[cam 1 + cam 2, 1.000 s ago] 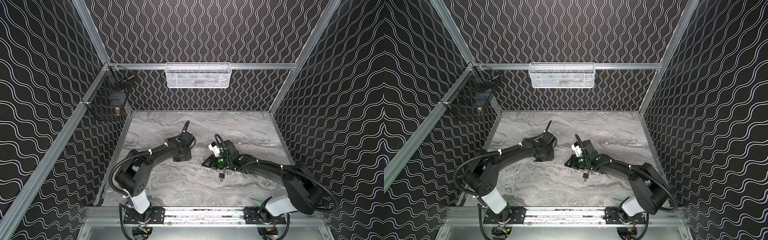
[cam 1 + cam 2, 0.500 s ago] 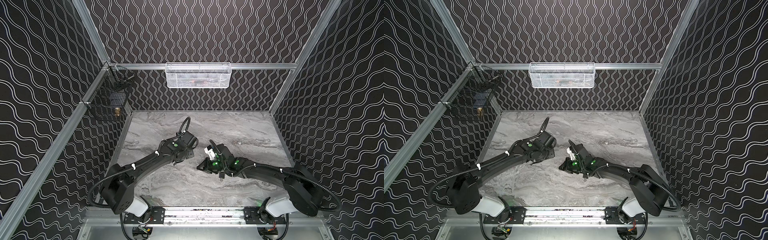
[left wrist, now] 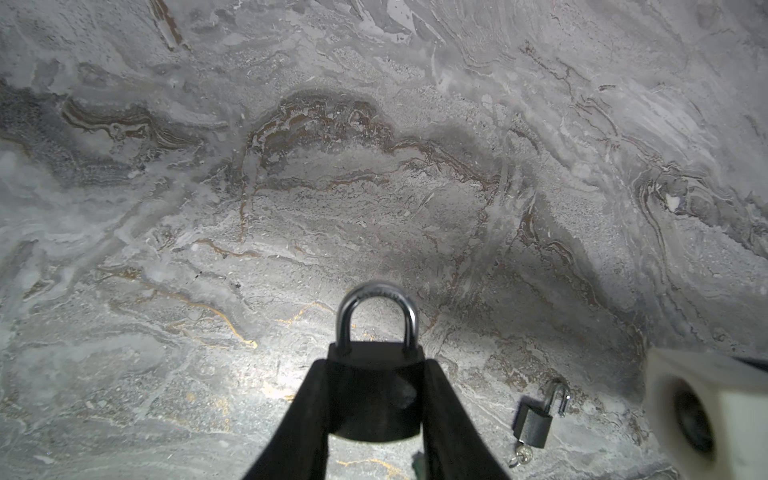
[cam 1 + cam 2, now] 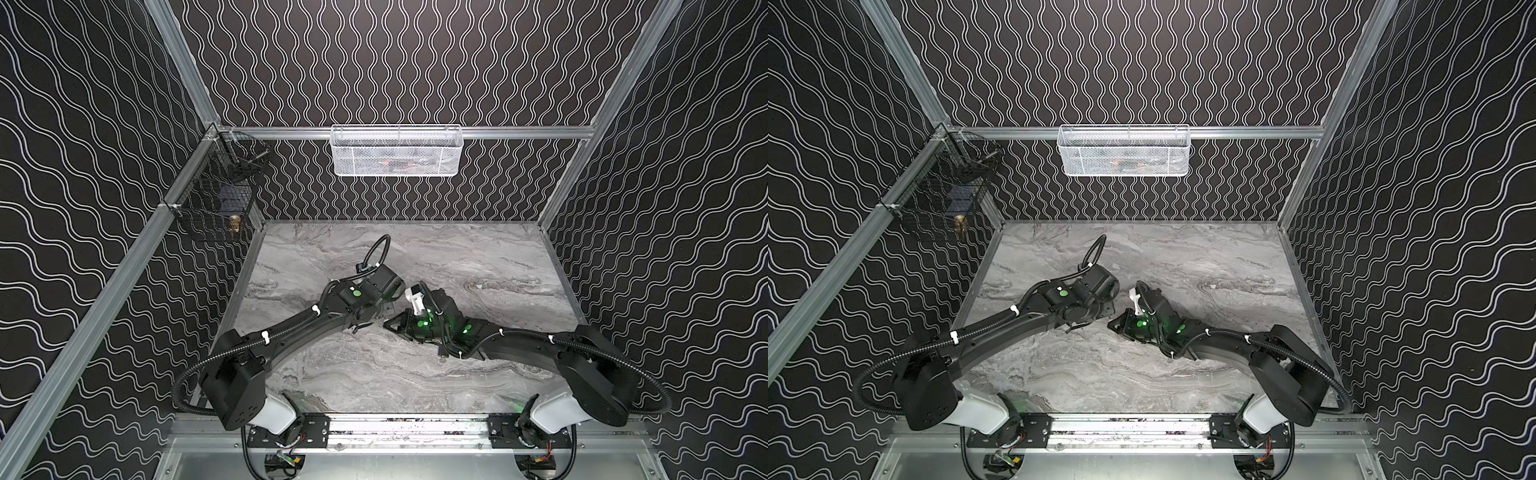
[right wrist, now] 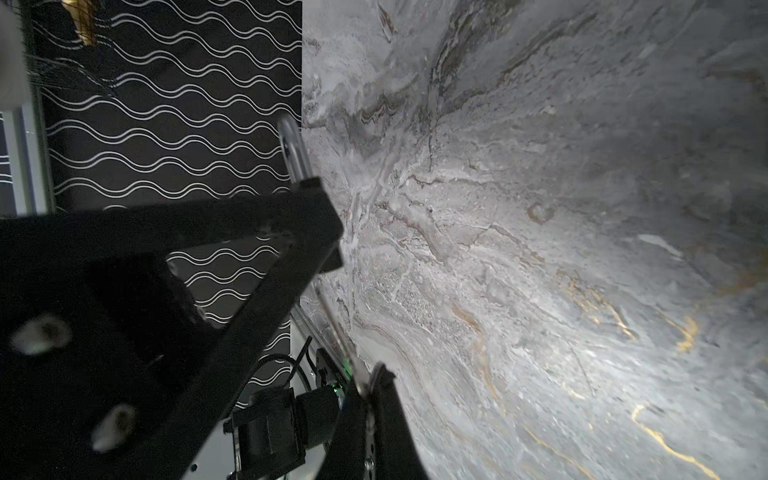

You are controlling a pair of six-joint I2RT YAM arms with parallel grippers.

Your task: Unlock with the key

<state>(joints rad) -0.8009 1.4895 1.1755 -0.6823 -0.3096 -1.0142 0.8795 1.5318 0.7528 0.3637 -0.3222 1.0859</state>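
Left wrist view is showing us the left gripper (image 3: 376, 363) squeezing the black body of the padlock (image 3: 374, 399), with its silver loop sticking out. In a top view the left arm (image 4: 291, 332) is pointing in from 7 o'clock and the right arm (image 4: 519, 345) from 4 o'clock, meeting near the middle of the table (image 4: 457, 257). In the right wrist view the right gripper (image 5: 368, 388) is pinching the key (image 5: 336, 328) tight. The key is pointing at the padlock's bottom; we cannot tell if it is inside. A small padlock (image 3: 534, 422) is lying on the table nearby.
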